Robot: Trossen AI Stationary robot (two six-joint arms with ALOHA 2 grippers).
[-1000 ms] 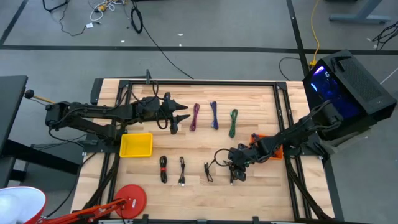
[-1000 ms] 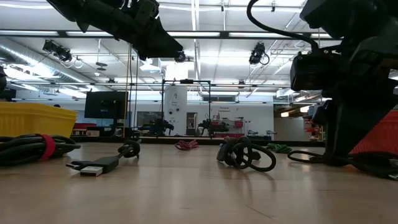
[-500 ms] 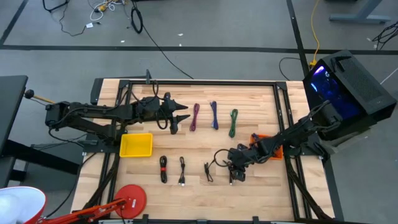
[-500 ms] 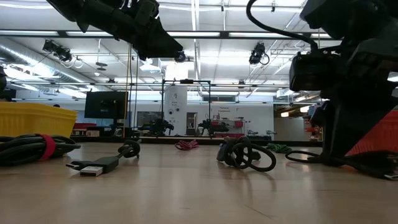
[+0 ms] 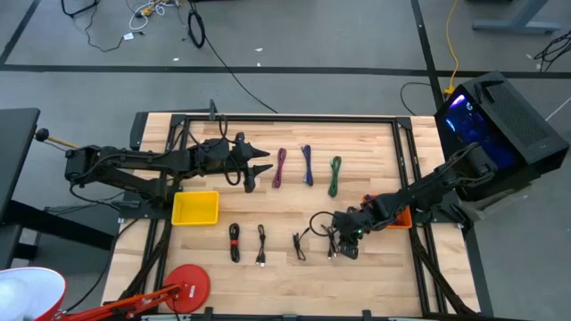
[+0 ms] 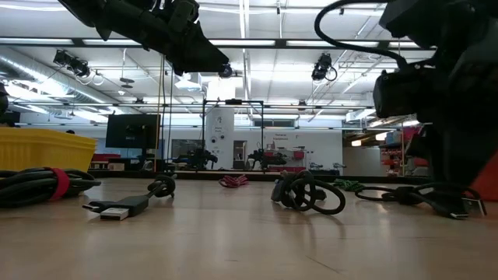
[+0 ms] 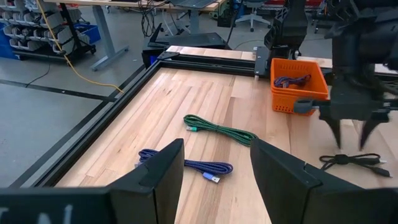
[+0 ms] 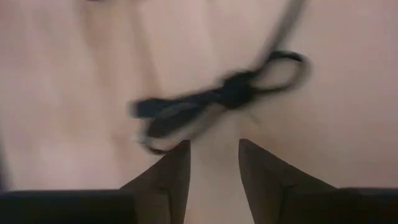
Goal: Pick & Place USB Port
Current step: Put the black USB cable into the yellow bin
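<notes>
My right gripper [image 5: 343,249] [image 8: 214,163] stands open, pointing steeply down, just above a small black USB cable [image 8: 217,99] [image 7: 349,160] [image 6: 416,194] that lies flat on the wooden table near its front edge. The fingers hang over the cable without touching it; the left wrist view shows a gap between the fingertips [image 7: 338,133] and the cable. My left gripper [image 5: 259,169] [image 7: 214,180] waits open, held high over the table's far left part. An orange bin [image 7: 297,84] [image 5: 399,217] sits at the right edge, with a cable in it.
Purple [image 5: 281,167], blue [image 5: 307,165] and green [image 5: 335,175] cables lie in a row at the back. Three black cable bundles [image 5: 234,242] [image 5: 260,245] [image 5: 299,245] lie along the front. A yellow bin [image 5: 194,208] stands at the left.
My right gripper has shifted slightly toward the table's right edge and tipped a little over the black cable, staying open. The cable's plug end now shows in the low view.
</notes>
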